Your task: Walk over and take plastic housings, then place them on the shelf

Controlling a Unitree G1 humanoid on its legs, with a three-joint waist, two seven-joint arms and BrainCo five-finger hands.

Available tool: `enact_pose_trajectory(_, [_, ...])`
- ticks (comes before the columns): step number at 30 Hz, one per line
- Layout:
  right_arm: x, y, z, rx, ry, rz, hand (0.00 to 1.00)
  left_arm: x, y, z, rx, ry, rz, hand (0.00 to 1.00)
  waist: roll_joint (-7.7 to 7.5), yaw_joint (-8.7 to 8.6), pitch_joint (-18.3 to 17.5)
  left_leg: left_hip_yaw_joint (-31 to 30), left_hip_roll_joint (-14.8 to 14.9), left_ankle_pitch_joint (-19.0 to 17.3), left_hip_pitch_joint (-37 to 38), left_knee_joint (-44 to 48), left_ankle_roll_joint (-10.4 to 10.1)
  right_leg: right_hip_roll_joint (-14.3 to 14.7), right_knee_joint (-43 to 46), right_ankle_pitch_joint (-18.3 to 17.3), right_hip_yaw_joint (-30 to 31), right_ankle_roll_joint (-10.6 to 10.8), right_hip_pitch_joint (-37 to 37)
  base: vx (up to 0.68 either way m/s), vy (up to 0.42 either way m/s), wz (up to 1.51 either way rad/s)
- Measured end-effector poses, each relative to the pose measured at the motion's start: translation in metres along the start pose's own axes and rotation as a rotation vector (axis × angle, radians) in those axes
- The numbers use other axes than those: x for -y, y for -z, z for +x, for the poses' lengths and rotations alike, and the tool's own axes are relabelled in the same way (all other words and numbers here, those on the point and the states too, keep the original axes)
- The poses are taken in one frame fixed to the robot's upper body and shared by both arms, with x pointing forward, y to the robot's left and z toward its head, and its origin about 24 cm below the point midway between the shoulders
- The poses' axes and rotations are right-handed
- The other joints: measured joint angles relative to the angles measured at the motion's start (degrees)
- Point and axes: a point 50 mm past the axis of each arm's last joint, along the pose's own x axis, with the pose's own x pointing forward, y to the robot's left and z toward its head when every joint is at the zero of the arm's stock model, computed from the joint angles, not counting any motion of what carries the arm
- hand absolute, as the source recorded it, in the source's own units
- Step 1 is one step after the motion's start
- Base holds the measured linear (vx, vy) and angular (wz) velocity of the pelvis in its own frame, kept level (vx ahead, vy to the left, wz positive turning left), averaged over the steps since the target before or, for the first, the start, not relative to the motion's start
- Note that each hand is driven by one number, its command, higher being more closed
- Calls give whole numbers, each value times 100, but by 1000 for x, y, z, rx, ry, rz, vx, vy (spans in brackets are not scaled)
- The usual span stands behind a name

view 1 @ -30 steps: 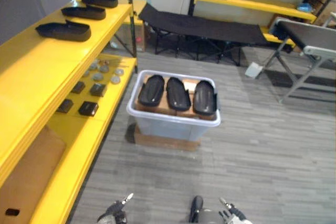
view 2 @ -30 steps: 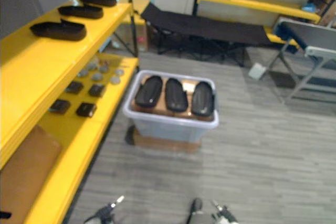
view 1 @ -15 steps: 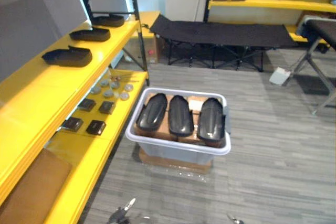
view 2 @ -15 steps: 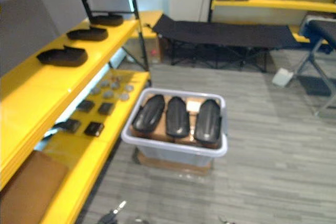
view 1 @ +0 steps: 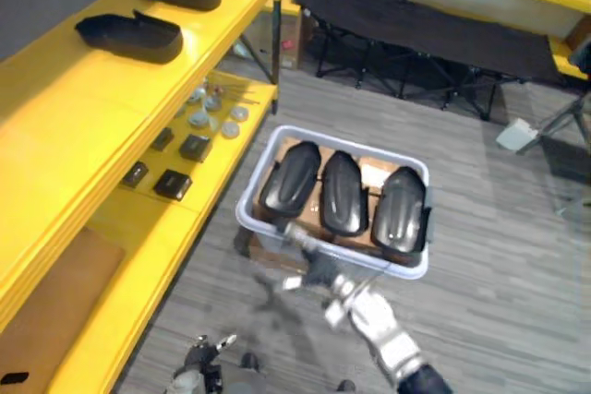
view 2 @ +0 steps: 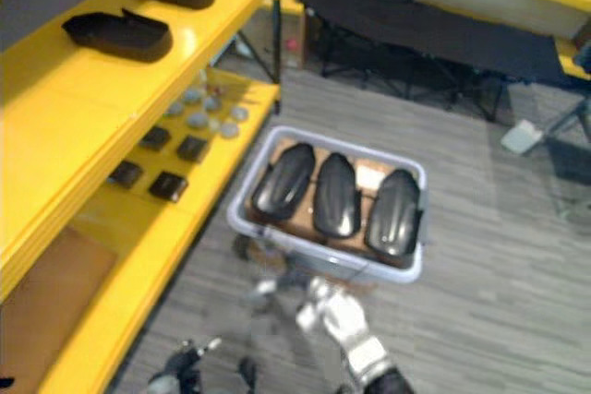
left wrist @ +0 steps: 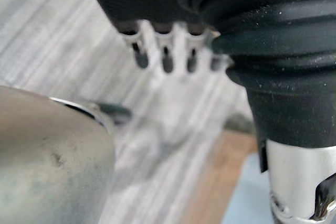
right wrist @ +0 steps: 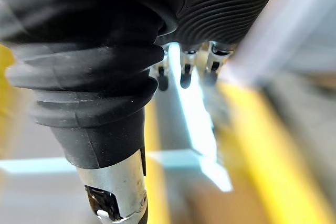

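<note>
Black, glossy housings (view 1: 340, 193), three rounded oval shells, lie side by side on tan cardboard (view 1: 371, 177) in a pale plastic bin (view 1: 411, 268) on the grey plank floor (view 1: 499, 256). The right hand (view 1: 365, 313) hangs just before the bin's near rim, fingers straight and spread, holding nothing. The left hand (view 1: 203, 364) is low over the floor, fingers straight, likewise empty. Three flatter shelf housings (view 1: 129, 36) sit in a row on the smooth yellow shelf (view 1: 83, 108).
</note>
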Motion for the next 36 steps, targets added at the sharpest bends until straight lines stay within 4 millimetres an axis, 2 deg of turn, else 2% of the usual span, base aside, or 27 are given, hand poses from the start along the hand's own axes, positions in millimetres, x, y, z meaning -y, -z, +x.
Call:
enact_pose_trajectory(2, [58, -14, 11, 32, 306, 42, 0, -6, 4, -2, 7, -4, 6, 0, -35, 6, 30, 136, -85, 20, 0, 22, 31, -99, 7, 40, 27, 7, -68, -62, 105, -23])
enact_pose_trajectory(3, [70, -15, 12, 23, 364, 33, 0, -7, 5, -3, 10, -6, 6, 0, -18, 9, 42, 159, -115, 21, -5, 43, 34, -131, 4, 37, 30, 8, -71, -98, 90, -25])
enact_pose_trajectory(4, [95, -16, 14, -4, 467, 10, 0, -8, 7, -4, 10, -5, 7, 0, 59, 15, 177, 199, -152, 10, -20, 190, 52, -194, 32, 29, 40, 8, -40, -101, 52, -17])
enact_pose_trajectory(5, [107, -16, 15, -22, 512, 7, 0, -6, 8, -4, 13, -1, 8, 0, 96, 25, 264, 201, -152, -23, -33, 300, 91, -210, 70, 21, 43, 13, -29, -174, 50, -10])
enact_pose_trajectory(6, [137, -18, 17, -71, 613, -1, 0, -5, 8, -5, 18, 2, 7, 0, 293, 18, 478, 142, -124, -259, -269, 679, 208, -237, 200, -142, 30, 20, -120, -167, 23, 1])
enact_pose_trajectory(7, [148, -19, 18, -88, 650, -4, 0, -5, 8, -5, 24, 3, 6, 0, 324, 29, 568, 126, -125, -356, -428, 891, 253, -264, 216, -248, 24, 58, -157, -297, -7, 8])
enact_pose_trajectory(8, [177, -24, 20, -140, 740, -13, 0, -1, 4, -4, 41, 5, -1, 0, 498, 86, 926, 52, -25, -557, -806, 1483, 243, -223, 220, -438, -28, 174, -203, -275, -35, 16])
enact_pose_trajectory(9, [194, -28, 18, -165, 792, -17, 0, 2, 6, -5, 37, 10, -5, 0, 624, 104, 1105, -52, 51, -603, -998, 1701, 237, -152, 271, -458, -78, 126, -285, -349, -31, 20])
enact_pose_trajectory(11, [221, -35, 10, -202, 890, -5, 0, 2, 8, -6, 35, -1, -11, 0, 743, 187, 1363, -204, 118, -581, -1285, 1853, 209, -119, 428, -494, -185, 100, -491, -238, 4, 27])
enact_pose_trajectory(12, [227, -40, 10, -197, 915, 3, 0, 0, 9, -6, 34, -8, -14, 0, 742, 209, 1466, -238, 126, -557, -1349, 1866, 195, -115, 482, -500, -202, 87, -555, -151, -6, 20])
enact_pose_trajectory(14, [248, -72, 13, -132, 981, -38, 0, -3, 12, -8, 41, -18, -32, 0, 728, 310, 1701, -364, 162, -521, -1735, 2026, 209, -93, 656, -501, -267, 68, -868, -123, -1, 17])
enact_pose_trajectory(16, [261, -94, 13, -81, 1046, -48, 0, -2, 8, -8, 59, -16, -61, 0, 718, 357, 1723, -487, 155, -495, -2103, 2197, 259, -122, 869, -515, -354, 23, -1168, -61, 48, 26])
enact_pose_trajectory(17, [267, -106, 14, -53, 1093, -50, 0, 0, 5, -8, 71, -8, -66, 0, 721, 438, 1757, -502, 149, -498, -2256, 2308, 277, -175, 1086, -570, -356, 10, -1352, -23, 66, 19])
enact_pose_trajectory(20, [276, -122, 13, -23, 1192, -55, 0, 6, 0, -7, 88, 9, -95, 0, 757, 573, 1791, -532, 37, -520, -2490, 2493, 318, -366, 1556, -785, -360, 46, -1652, 10, 65, 18])
enact_pose_trajectory(22, [279, -130, 12, -13, 1234, -60, 0, 14, -2, -7, 94, 28, -121, 0, 862, 617, 1845, -577, -25, -536, -2576, 2579, 342, -451, 1711, -846, -370, 69, -1723, -2, 74, 20])
enact_pose_trajectory(26, [290, -143, 3, -5, 1354, -80, 0, 20, -4, -8, 101, 55, -153, 0, 988, 636, 1903, -678, -140, -511, -2838, 2592, 392, -594, 1956, -942, -462, 97, -1982, -34, 32, 18])
enact_pose_trajectory(31, [302, -163, -12, 1, 1487, -114, 0, 24, -7, -8, 109, 88, -188, 0, 1062, 614, 1925, -660, -162, -490, -2910, 2587, 417, -677, 2070, -973, -457, 95, -2108, -7, 1, 1])
enact_pose_trajectory(36, [312, -174, -27, -14, 1633, -122, 0, 27, -8, -9, 115, 112, -174, 0, 1098, 584, 1908, -646, -195, -406, -2911, 2455, 411, -733, 2152, -1015, -448, 71, -2211, 2, -28, 1])
